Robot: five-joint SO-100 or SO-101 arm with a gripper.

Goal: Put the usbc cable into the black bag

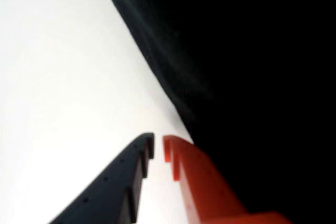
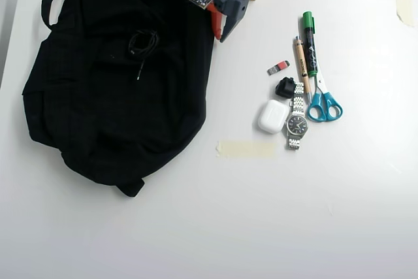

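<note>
Overhead view first: I see the usbc cable (image 2: 142, 42) lying coiled on top of the black bag (image 2: 98, 115), toward the bag's upper middle, with one loose end trailing downward. My gripper (image 2: 219, 31) sits at the bag's upper right edge, apart from the cable. From the wrist view, the jaws (image 1: 158, 148) stand narrowly apart with nothing between them, one finger black (image 1: 118, 187) and one orange (image 1: 199, 182), over the white table (image 1: 63, 77) just beside the bag's dark fabric (image 1: 252, 66). On the table to the right in the overhead view lie a white earbud case (image 2: 272, 116), a wristwatch (image 2: 296, 122), scissors (image 2: 323, 102) and a green marker (image 2: 309, 40).
</note>
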